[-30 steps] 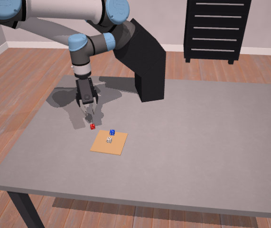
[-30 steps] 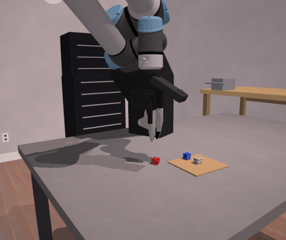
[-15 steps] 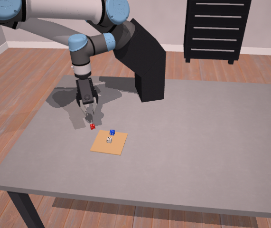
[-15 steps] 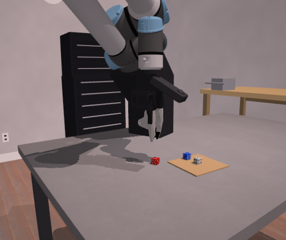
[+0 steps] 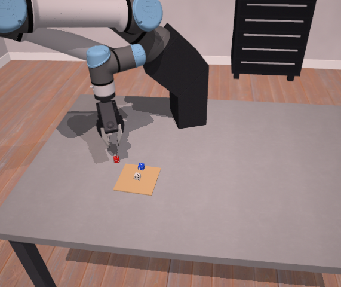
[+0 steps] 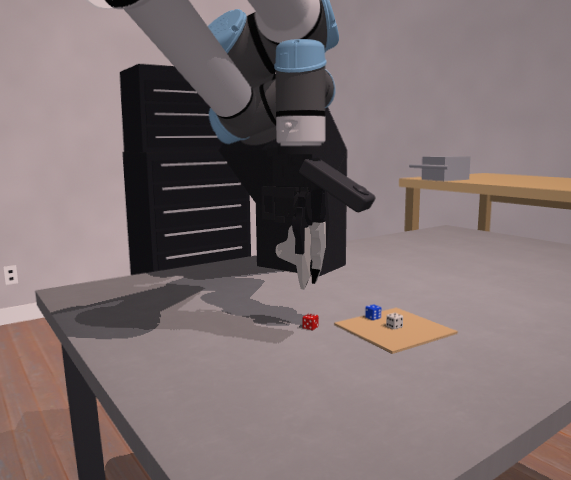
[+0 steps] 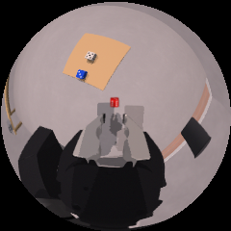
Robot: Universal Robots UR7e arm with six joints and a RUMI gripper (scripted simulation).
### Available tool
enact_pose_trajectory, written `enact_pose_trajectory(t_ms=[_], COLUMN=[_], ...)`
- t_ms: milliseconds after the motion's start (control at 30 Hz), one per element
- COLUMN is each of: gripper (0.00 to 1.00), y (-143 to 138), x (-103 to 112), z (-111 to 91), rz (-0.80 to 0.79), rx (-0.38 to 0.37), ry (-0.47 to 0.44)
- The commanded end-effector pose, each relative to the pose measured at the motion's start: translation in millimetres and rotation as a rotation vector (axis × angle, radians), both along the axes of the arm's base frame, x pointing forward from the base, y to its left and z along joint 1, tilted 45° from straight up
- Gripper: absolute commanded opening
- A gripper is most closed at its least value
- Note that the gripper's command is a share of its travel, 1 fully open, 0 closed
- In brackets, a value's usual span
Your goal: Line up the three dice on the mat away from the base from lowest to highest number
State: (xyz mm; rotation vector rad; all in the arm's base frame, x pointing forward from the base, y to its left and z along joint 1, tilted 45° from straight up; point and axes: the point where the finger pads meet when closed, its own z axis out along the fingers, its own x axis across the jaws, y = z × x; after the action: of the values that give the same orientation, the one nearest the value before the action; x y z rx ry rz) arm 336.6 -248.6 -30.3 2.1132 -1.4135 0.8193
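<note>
Red die [image 5: 116, 159], blue die [image 5: 141, 167], white die [image 5: 137, 176], tan mat [image 5: 146, 185]

table [image 5: 226, 191]: matt grey, smooth | mat [image 5: 147, 185]: matt tan | floor [image 5: 16, 101]: wood planks | dresser [image 5: 272, 37]: blk, metal-look handles

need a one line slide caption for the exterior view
Claw nearly shut and empty above the table, red die off the mat, blue die and white die on it.

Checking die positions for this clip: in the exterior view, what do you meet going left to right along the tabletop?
Red die → blue die → white die, the last two on the mat.
</note>
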Motion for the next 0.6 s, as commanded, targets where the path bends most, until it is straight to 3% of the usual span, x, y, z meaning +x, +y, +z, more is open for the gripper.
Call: enact_pose_trajectory(t_ms=[0, 567], gripper=[0.21, 0.21], y=[-5.4, -20.8], x=[2.4, 7.4], z=[-4.2, -21.9], rz=[0.000, 0.000], rx=[-0.002, -0.003], ry=[-0.003, -0.003])
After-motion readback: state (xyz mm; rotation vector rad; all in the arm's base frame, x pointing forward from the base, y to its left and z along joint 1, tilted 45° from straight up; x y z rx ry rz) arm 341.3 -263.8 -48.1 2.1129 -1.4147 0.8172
